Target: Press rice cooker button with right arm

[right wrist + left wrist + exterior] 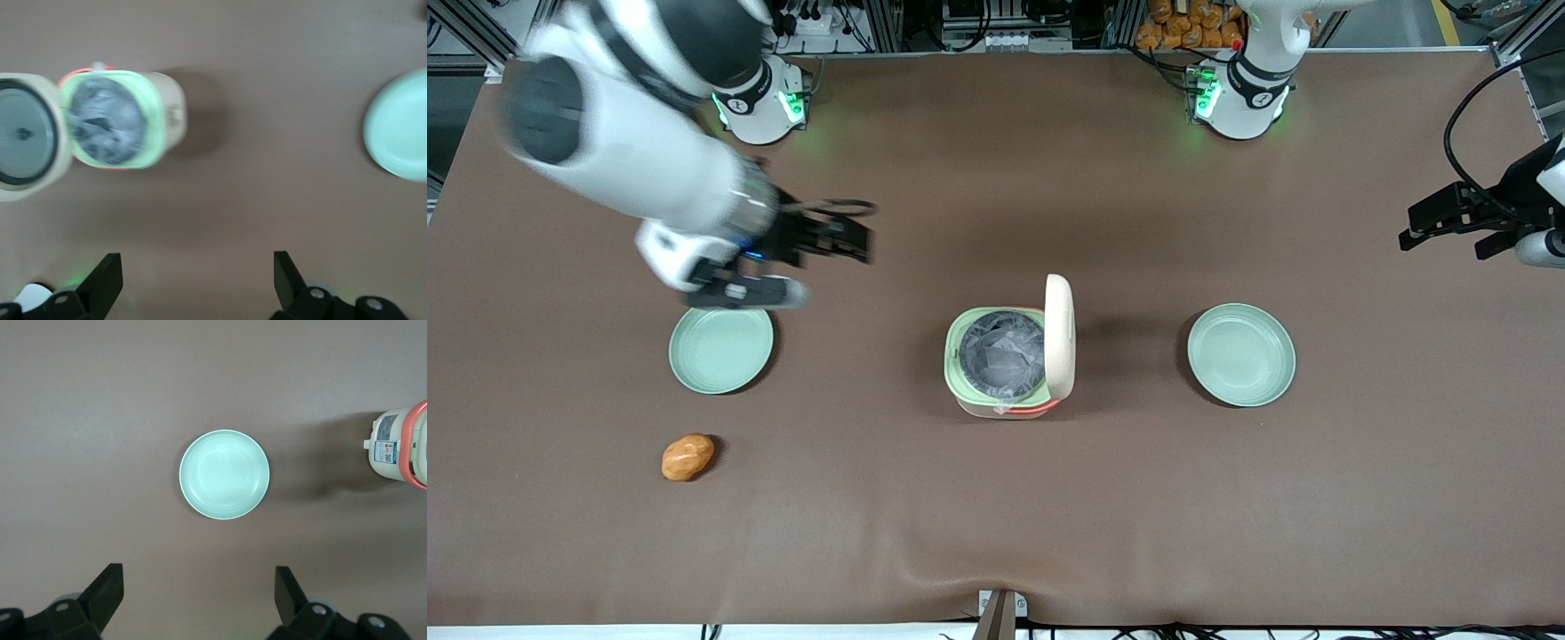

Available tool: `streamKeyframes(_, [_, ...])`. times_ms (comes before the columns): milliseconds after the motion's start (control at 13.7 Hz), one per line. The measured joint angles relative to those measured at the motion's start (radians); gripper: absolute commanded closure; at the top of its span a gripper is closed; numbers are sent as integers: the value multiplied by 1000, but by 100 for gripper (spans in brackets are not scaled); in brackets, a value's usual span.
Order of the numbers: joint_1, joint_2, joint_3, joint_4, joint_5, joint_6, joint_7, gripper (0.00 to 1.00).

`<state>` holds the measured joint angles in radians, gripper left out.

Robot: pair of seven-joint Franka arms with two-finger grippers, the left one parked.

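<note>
I see the small cream-white rice cooker [1009, 356] mid-table with its lid [1059, 335] standing open, baring a pale green rim and a grey inner pot [107, 120]. Two round pale green plates [721, 349] [1241, 355] flank it. My black two-finger gripper [193, 280] hangs spread and holding nothing, above the working arm's plate.

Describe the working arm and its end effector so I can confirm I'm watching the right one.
The right arm is glossy white with dark grey bands and a round black joint cap. Its base ring glows green. A thin black cable loops beside the black two-finger end effector, above the table farther from the front camera than the rice cooker. Its fingers are matte black wedges, open.
</note>
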<state>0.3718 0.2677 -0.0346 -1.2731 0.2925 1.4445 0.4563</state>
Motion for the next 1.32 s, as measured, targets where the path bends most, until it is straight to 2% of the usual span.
streamKeyframes(293, [-211, -132, -1, -94, -37, -61, -21, 0])
streamKeyframes(512, [-302, -177, 0, -143, -135, -62, -147, 0])
streamKeyframes(732, [-361, -185, 0, -153, -178, -62, -238, 0])
streamKeyframes(951, [-380, -195, 0, -158, -253, -62, -292, 0])
streamKeyframes(1317, [-380, -226, 5, -167, -293, -62, -306, 0])
